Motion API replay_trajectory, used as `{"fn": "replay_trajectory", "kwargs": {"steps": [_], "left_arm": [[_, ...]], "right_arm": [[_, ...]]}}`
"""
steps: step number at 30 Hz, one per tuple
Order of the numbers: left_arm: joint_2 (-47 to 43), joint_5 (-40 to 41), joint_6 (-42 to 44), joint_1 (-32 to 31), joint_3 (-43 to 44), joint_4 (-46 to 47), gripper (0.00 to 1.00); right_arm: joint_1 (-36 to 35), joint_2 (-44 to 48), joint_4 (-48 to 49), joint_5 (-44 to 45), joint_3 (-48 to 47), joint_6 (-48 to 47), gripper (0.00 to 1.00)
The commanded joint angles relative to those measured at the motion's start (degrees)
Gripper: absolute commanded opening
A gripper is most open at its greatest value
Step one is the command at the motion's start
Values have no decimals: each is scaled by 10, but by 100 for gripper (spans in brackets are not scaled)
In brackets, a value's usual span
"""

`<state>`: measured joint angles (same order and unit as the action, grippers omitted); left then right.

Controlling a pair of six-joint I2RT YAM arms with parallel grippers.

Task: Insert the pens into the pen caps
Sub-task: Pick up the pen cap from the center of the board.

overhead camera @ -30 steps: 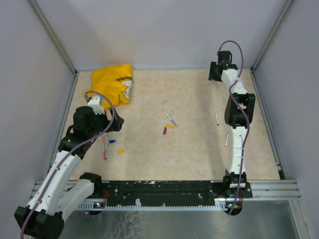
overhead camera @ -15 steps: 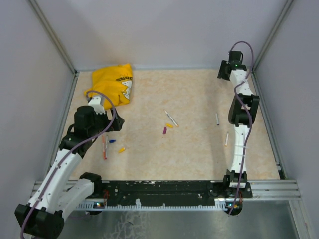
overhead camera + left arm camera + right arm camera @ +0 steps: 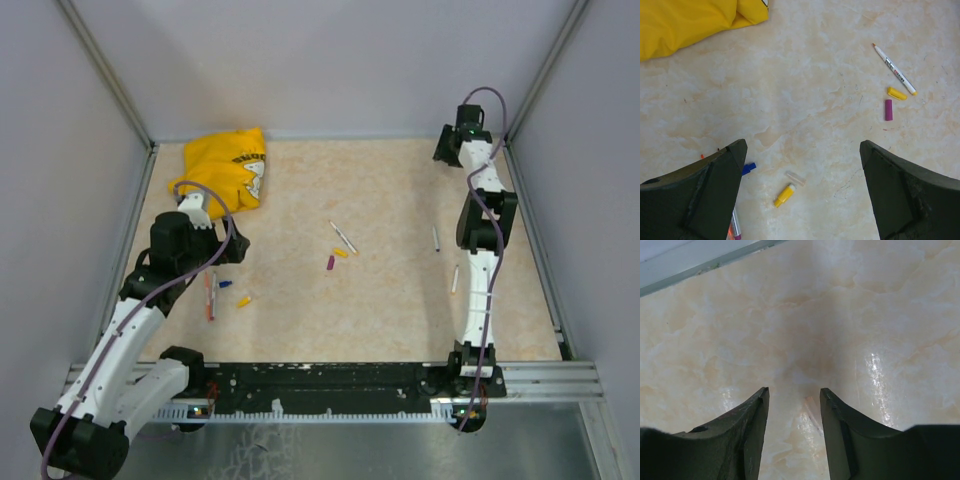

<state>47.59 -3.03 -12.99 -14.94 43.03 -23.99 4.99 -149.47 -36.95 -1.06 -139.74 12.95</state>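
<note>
The left tool point(image 3: 802, 147) is hanging wide open over the surface point(image 3: 805, 75) and is holding nothing. The right tool point(image 3: 794, 390) is sitting far off in the back right corner. Its jaws are standing partly apart, with a thin pale pink pen between them.

A white pen point(image 3: 894, 69) is lying flat near the middle. A yellow cap point(image 3: 896, 93) is lying just beside its end, and a purple cap point(image 3: 888, 109) is near that. Closer to the left tool, a blue cap point(image 3: 749, 168) and a second yellow cap point(image 3: 785, 194) are lying near an orange-red pen point(image 3: 208, 300). A grey pen point(image 3: 435, 238) and a pale pen point(image 3: 455, 278) are lying beside the right arm. A yellow cloth point(image 3: 225, 170) is sitting in the back left corner.

The pens are looking thin, stiff and light. They are smooth and round, so they are likely going to roll or slip. Pinching one across the middle, leaving the tip sticking out, is looking best. The caps are tiny and light, so a bump is probably going to send them skidding. Holding a cap by its closed end is keeping its mouth free.
</note>
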Motion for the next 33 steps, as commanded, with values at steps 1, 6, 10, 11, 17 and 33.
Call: {"fn": "replay_trajectory", "kwargs": {"steps": [1, 6, 10, 11, 17, 33], "left_arm": [[0, 1, 7, 4, 2, 9, 99], [1, -1, 8, 4, 2, 9, 99], [3, -1, 8, 4, 3, 9, 99], [3, -1, 8, 4, 2, 8, 99], [1, -1, 8, 4, 2, 9, 99], [2, -8, 8, 4, 3, 10, 99]], "right_arm": [[-2, -20, -20, 2, -28, 19, 46], [-2, -21, -25, 11, -25, 25, 45], [-2, -21, -28, 6, -25, 28, 41], [-1, -21, -29, 5, -24, 28, 39], [-2, -13, -31, 4, -13, 25, 33], [-15, 22, -60, 37, 25, -12, 30]]}}
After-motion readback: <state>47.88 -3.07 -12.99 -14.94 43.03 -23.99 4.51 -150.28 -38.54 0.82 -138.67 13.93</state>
